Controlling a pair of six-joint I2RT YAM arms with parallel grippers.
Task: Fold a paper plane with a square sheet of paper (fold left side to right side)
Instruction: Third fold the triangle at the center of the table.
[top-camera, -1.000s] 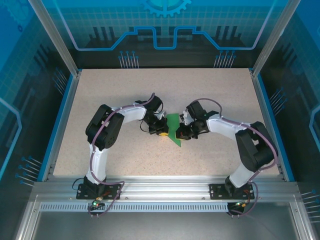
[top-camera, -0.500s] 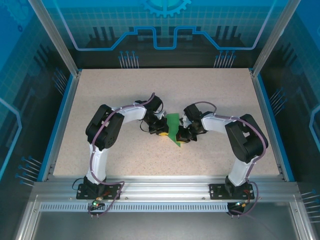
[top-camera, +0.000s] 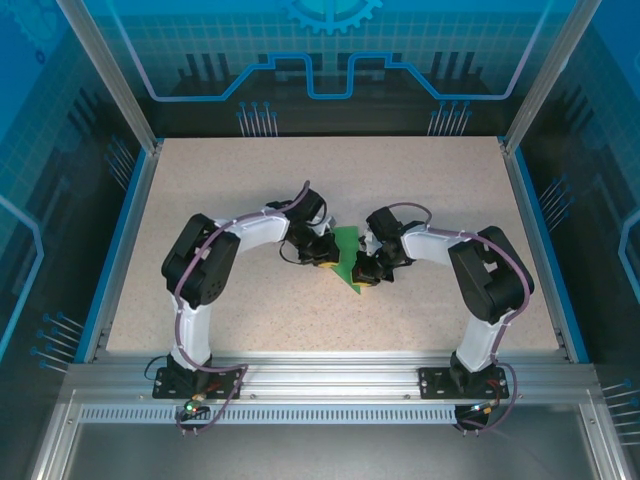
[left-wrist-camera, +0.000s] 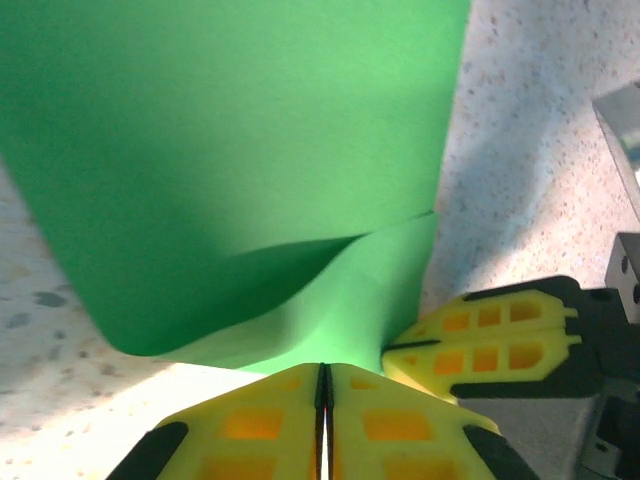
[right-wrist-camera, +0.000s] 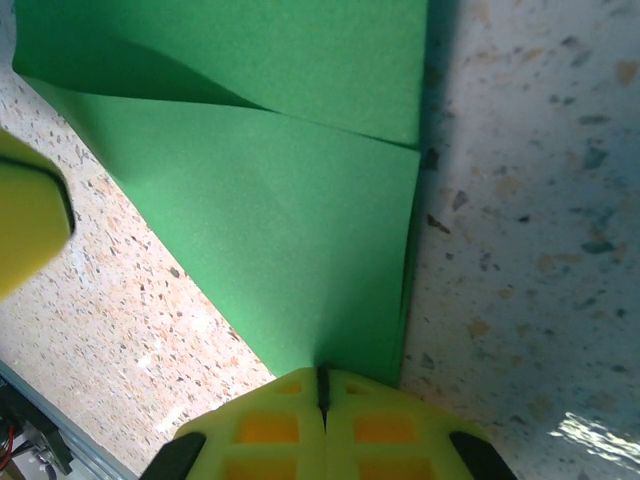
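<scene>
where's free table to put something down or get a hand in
Bare tabletop spans the far third, plus the near strip in front of the green paper. Crowded at centre, where the left gripper is just off its edge and the right gripper pinches it.

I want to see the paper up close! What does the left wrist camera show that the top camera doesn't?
Left wrist: a curled-up flap in the green paper, raised just ahead of the slightly open left gripper. Top: both whole arms bending in over the speckled table, and the paper's pointed near tip. Both: the green paper between the left gripper and the right gripper.
</scene>
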